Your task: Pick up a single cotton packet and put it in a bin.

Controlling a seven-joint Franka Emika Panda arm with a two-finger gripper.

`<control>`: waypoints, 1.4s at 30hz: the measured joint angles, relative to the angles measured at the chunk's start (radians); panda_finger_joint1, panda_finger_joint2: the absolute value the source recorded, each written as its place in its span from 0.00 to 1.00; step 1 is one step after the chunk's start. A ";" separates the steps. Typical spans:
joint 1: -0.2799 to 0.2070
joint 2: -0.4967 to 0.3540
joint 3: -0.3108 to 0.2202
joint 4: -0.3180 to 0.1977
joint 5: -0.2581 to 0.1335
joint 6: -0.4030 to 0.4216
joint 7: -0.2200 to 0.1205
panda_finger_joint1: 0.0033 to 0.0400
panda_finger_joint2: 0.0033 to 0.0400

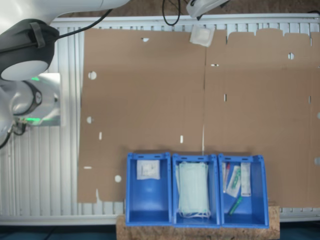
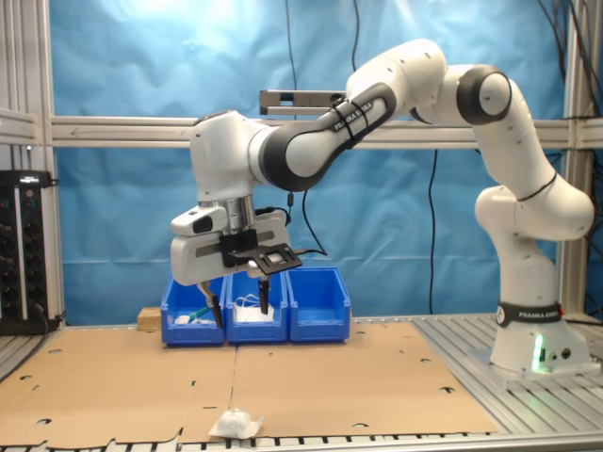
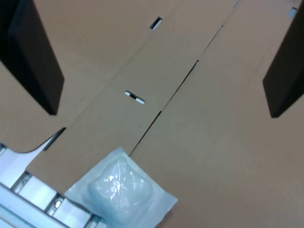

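On the cardboard sheet (image 2: pixel 311 377), at its near edge in the second exterior view, I log one cotton packet (image 2: pixel 236 424): white, soft, lying flat, partly overhanging onto the metal table slats (image 3: pixel 28 190). In the first exterior view the same packet (image 1: pixel 202 35) sits at about 12 o'clock of the frame, far from the bins.

Item, gripper (image 2: pixel 242 306): I see it held in the air well above the cardboard, jaws spread wide and holding nothing; in the wrist view the two dark fingers (image 3: pixel 33 57) stand apart with the packet (image 3: pixel 121 190) below them.

Item, three blue bins (image 1: pixel 195 190) side by side at 6 o'clock of the first exterior view. One end bin (image 1: pixel 148 187) holds a white packet (image 1: pixel 148 169); the middle bin (image 1: pixel 196 187) holds a pale green stack of face masks (image 1: pixel 193 189); the other end bin (image 1: pixel 243 187) holds mixed small items.

Item, white robot arm (image 2: pixel 424 85), arched over the table.
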 joint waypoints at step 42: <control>0.317 0.300 -0.427 0.078 0.279 0.064 0.272 1.00 1.00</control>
